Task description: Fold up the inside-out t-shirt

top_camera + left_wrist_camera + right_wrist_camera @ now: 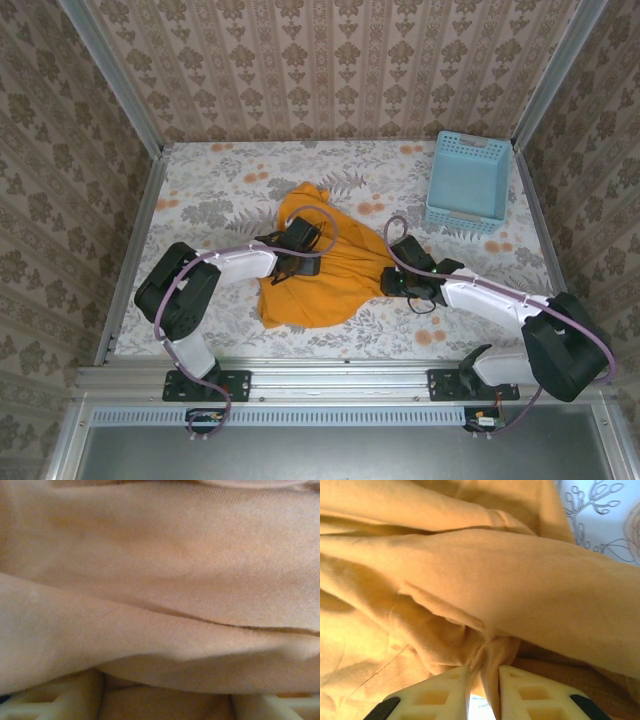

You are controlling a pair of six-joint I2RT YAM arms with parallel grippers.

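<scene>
The inside-out t-shirt (330,265) lies crumpled in a wrinkly orange-yellow heap on the middle of the table. My left gripper (303,262) is pressed down onto its left part. In the left wrist view its pale fingers (55,700) stand wide apart, open, with folds of the t-shirt (160,580) lying over and between them. My right gripper (393,281) is at the shirt's right edge. In the right wrist view that gripper (484,674) is shut on a bunched fold of the t-shirt (490,652), with bare table showing below the pinch.
A light blue lattice basket (468,180) stands at the back right, apart from the shirt. The floral tablecloth (230,190) is bare around the shirt. Patterned walls and metal rails close in the table on three sides.
</scene>
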